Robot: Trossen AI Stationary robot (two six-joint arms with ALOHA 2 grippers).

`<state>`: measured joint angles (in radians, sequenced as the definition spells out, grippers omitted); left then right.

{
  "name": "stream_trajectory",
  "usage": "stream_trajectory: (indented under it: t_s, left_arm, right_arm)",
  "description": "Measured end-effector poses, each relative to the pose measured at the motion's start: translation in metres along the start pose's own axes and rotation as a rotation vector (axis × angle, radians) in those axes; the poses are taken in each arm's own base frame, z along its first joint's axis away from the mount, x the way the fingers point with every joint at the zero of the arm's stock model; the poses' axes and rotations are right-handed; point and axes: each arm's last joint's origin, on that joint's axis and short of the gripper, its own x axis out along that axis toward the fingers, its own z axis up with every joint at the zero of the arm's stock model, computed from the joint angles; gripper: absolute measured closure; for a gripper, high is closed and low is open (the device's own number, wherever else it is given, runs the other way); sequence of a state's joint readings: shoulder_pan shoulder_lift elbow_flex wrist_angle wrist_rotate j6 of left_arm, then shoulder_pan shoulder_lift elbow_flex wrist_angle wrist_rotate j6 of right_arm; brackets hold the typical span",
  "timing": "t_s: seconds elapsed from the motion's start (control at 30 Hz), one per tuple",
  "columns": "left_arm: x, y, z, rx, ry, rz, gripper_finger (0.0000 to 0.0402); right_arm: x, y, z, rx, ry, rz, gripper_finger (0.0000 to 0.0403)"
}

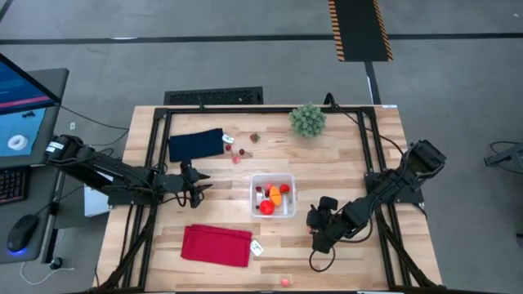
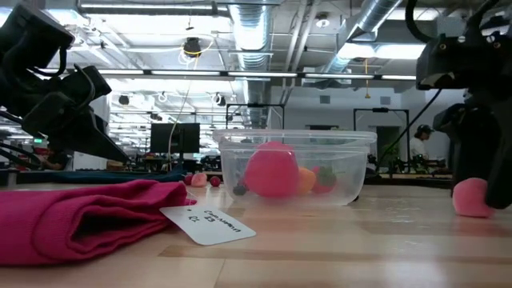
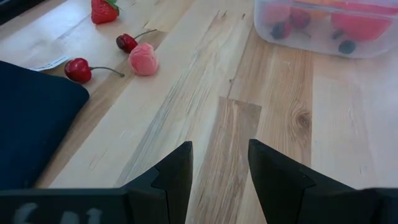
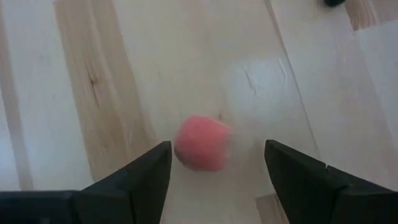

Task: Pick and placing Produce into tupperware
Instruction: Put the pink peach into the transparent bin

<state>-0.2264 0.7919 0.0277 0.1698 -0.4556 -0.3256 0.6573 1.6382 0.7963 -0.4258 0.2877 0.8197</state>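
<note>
wood desk, clear tupperware [image 1: 273, 197] mid-desk already holding some produce. right gripper [image 4: 216, 167] open, pink fruit [image 4: 201, 142] on the desk right between its fingers and just ahead, tupperware off toward centre; this arm looks nearest. left gripper [image 3: 219, 163] part open, empty, waits by navy cloth [image 1: 196, 144]; loose cherries [image 3: 79, 69] beside it.

An industrial lab hall: exposed ceiling ducts [image 2: 376, 24], strip lights, monitor-laden benches [image 2: 176, 140], grey concrete floor [image 1: 245, 57].
</note>
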Motion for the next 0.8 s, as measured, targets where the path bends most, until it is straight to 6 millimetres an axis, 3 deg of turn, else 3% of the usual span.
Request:
stream_trajectory:
  t_s: [0.6, 0.8]
  left_arm:
    - [0.0000, 0.0000, 0.0000, 0.000, 0.001, 0.000, 0.0256]
    - [0.0000, 0.0000, 0.0000, 0.000, 0.001, 0.000, 0.0256]
  right_arm:
    - [0.0021, -0.0016, 0.0096, 0.004, -0.030, 0.040, 0.0123]
    - [0.0021, -0.0013, 0.0093, 0.012, -0.021, 0.049, 0.0155]
